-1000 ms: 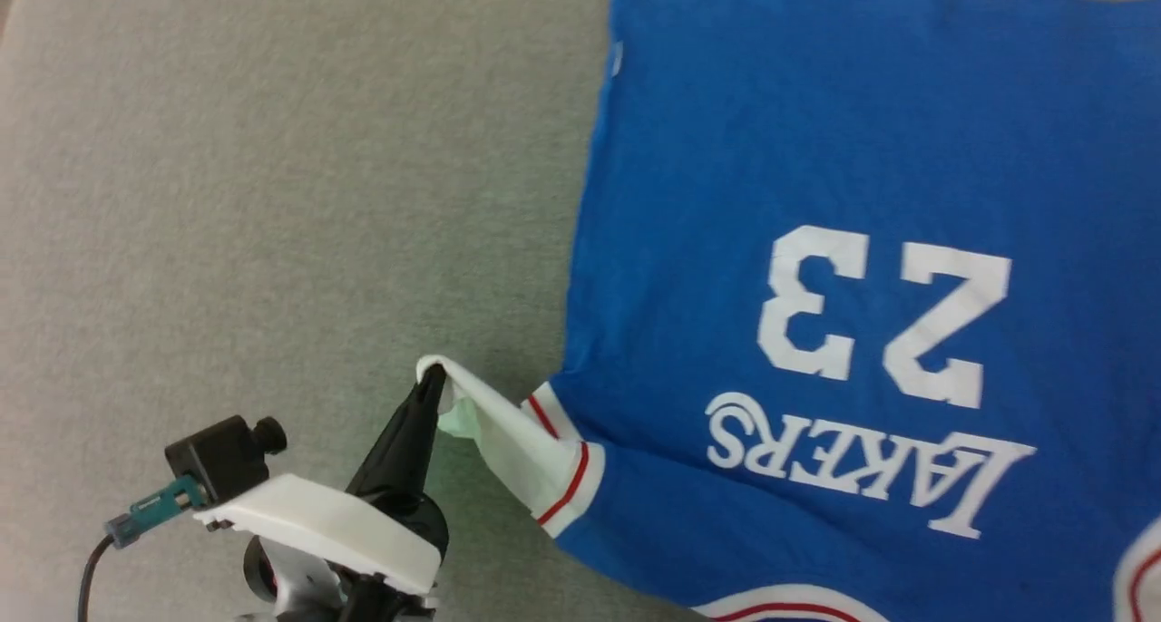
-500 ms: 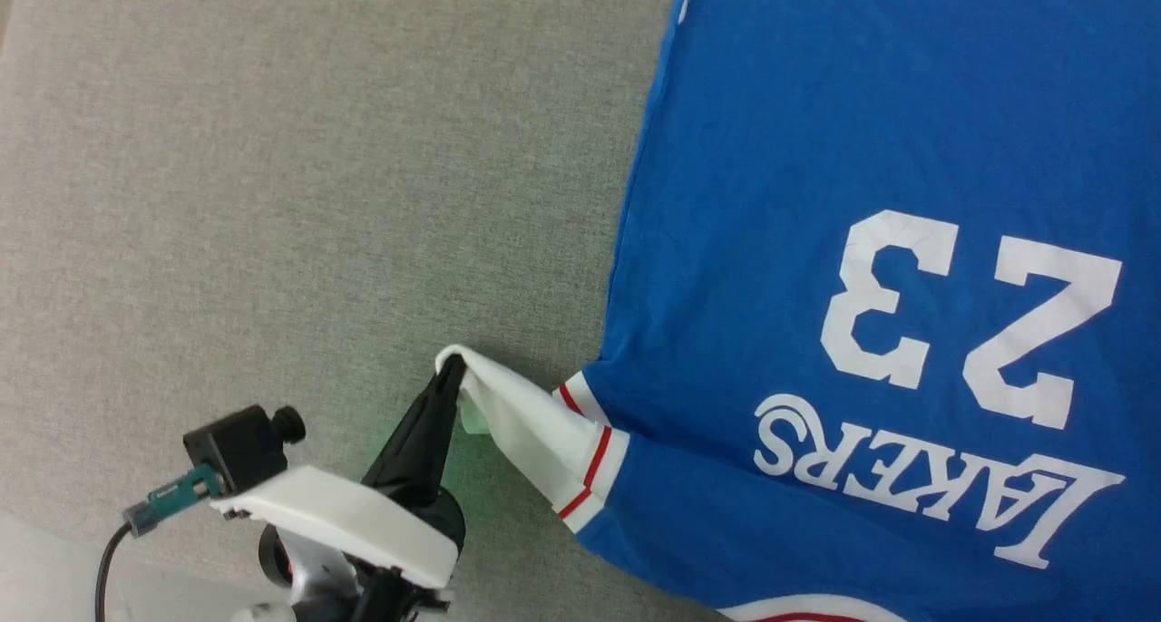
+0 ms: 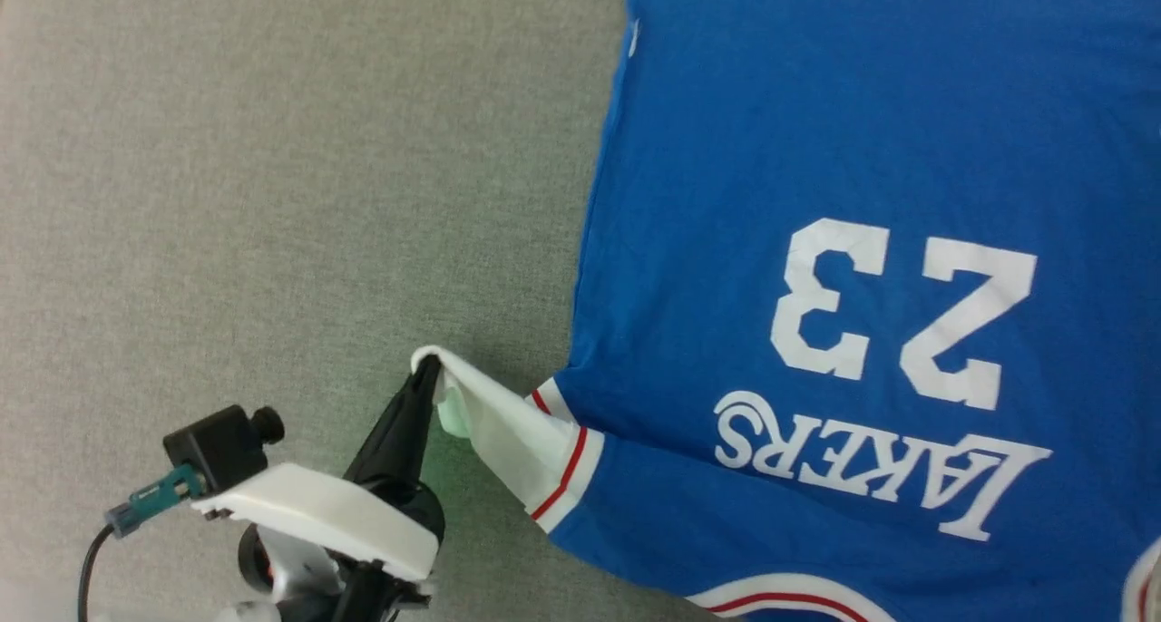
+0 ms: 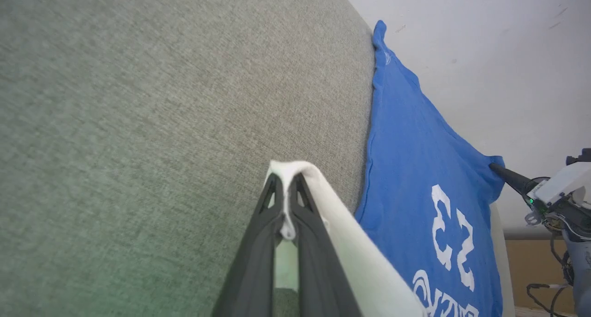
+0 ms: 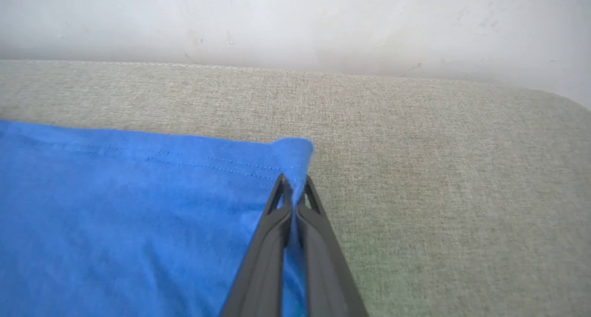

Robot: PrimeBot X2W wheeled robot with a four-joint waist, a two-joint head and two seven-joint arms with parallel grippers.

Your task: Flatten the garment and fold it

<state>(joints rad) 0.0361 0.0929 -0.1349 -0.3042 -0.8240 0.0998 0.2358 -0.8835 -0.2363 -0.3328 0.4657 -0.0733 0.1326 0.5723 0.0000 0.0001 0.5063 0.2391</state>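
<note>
Left gripper (image 3: 426,368) is clenched on the tip of the white sleeve (image 3: 508,432) of the jersey T-shirt (image 3: 816,150), at about 7 o'clock in the head view; the sleeve is lifted from the surface and stretched toward 8 o'clock, while its red-and-white trim (image 3: 567,472) joins the blue body. In the left wrist view the same gripper (image 4: 286,183) has white cloth folded over both closed fingertips.

Right gripper (image 5: 293,185) is also clenched, on a bottom corner of the blue hem, as the right wrist view shows; in the left wrist view its dark finger (image 4: 503,173) meets that far corner at 3 o'clock.

The T-shirt lies front up on a grey fabric surface (image 3: 272,196), with the white "23" (image 3: 907,309) and "LAKERS" (image 3: 880,472) upside down to the head camera. Its left side edge runs almost straight from 12 o'clock down to the sleeve; all the surface from 8 to 12 o'clock is bare. Past the hem a strip of grey surface remains, then its rounded edge and a pale wall (image 5: 295,16).

The frame cuts the shirt at 3 o'clock and the neck trim (image 3: 780,599) at 5 o'clock; a small white mark (image 3: 633,37) on the side edge is too small to identify.
</note>
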